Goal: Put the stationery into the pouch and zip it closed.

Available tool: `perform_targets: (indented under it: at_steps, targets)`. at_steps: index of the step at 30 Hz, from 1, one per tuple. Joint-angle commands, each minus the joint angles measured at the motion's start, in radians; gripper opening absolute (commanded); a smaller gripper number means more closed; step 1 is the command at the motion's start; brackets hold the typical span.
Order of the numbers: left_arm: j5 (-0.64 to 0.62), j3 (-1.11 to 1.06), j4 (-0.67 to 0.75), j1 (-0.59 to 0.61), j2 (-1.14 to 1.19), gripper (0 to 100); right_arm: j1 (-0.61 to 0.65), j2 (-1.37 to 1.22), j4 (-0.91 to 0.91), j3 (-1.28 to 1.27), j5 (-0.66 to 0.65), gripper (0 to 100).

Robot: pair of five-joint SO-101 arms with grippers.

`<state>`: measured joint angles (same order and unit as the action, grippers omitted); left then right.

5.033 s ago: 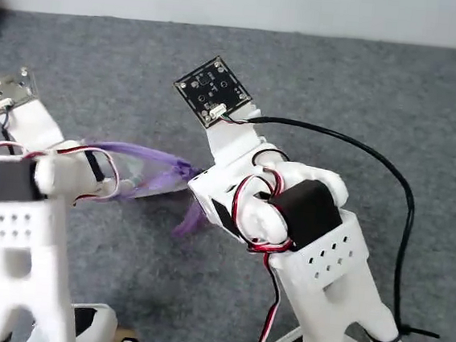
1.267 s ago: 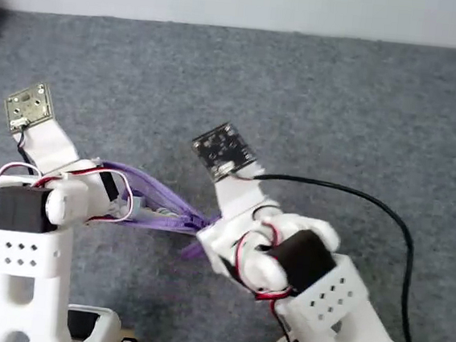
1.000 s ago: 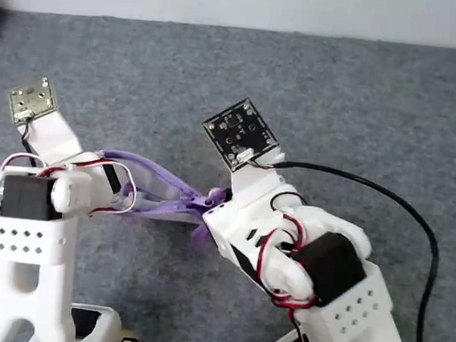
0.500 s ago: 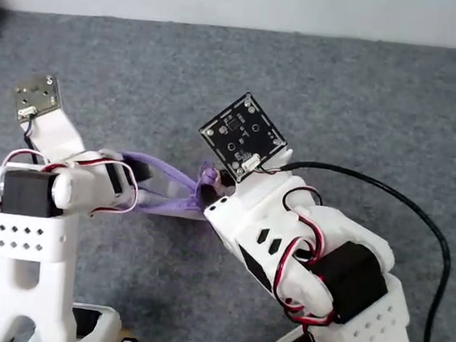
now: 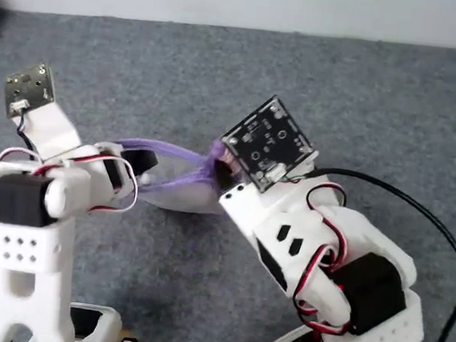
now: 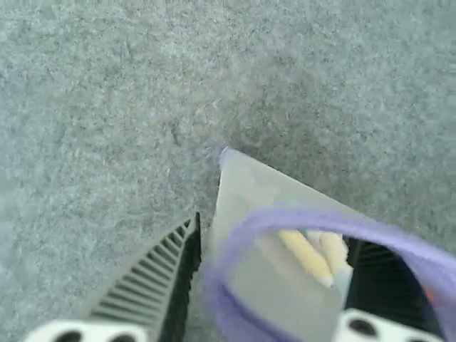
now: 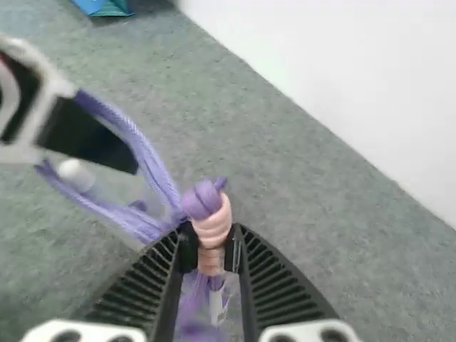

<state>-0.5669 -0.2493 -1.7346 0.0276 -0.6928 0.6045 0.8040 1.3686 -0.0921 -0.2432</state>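
From the high view I see the pouch (image 5: 170, 183) stretched between the left tool (image 5: 138, 162) and the right tool (image 5: 221, 170) over the grey bench (image 5: 364, 103). On the left wrist view, my left tool (image 6: 274, 239) opens around the pouch's end, with yellow stationery (image 6: 308, 255) inside. On the right wrist view, the right tool (image 7: 210, 246) is clenched on the pink zipper pull (image 7: 211, 224).

The pouch (image 5: 170, 183) spans between the two claws over the bench (image 5: 364, 103), left of its middle. The left claw (image 6: 276, 235) is opening around the pouch's left end, and the right claw (image 7: 208, 242) is clamped on the pull (image 7: 206, 214) at its right end. Stationery (image 6: 306, 253) lies inside the pouch, at the end near the left claw.
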Motion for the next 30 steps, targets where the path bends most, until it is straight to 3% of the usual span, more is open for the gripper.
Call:
perform_targets:
  at_steps: [1, 7, 14, 20, 26, 30]
  targets:
    - [0.064, 0.042, -0.02, -0.043, -0.101, 35, -0.027, 0.016, -0.033, 0.049, -0.012, 0.8]
    - [0.074, 0.033, -0.018, -0.166, -0.181, 38, -0.028, 0.013, -0.166, -0.026, -0.011, 0.8]
    - [0.074, 0.119, -0.017, -0.012, -0.203, 38, -0.028, 0.015, -0.228, -0.081, -0.008, 0.8]
    - [0.077, 0.134, -0.017, -0.026, -0.235, 38, -0.035, 0.015, -0.22, -0.081, -0.008, 0.8]
    - [0.077, 0.041, -0.018, -0.028, -0.235, 38, -0.065, 0.024, -0.051, -0.078, -0.002, 0.8]
    - [0.077, -0.09, -0.017, -0.026, -0.229, 38, -0.065, 0.024, 0.101, -0.08, 0.077, 0.8]
